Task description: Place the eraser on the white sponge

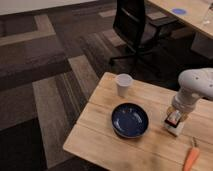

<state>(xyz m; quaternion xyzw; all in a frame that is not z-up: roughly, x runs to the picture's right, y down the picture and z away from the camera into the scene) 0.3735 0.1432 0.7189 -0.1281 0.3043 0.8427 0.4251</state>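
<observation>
Camera view is showing the gripper (173, 119) hanging right of the blue bowl (130, 120), its jaws clamping the eraser (173, 118) and holding it above the white sponge (175, 128) underneath. A white cup (123, 84) is standing farther left; a carrot (189, 159) is lying nearer, rightward on the wooden table (95, 142).

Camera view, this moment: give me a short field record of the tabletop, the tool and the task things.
surface: wooden table
tool: at the table's right side, pointing down over the white sponge
eraser: dark block at the tool's tip, directly above the sponge
white sponge: pale pad under the tool, right of the bowl
blue bowl: mid-table, nothing visible in it
white paper cup: upright, behind the bowl
carrot: at the front right edge
background: black office chair
</observation>
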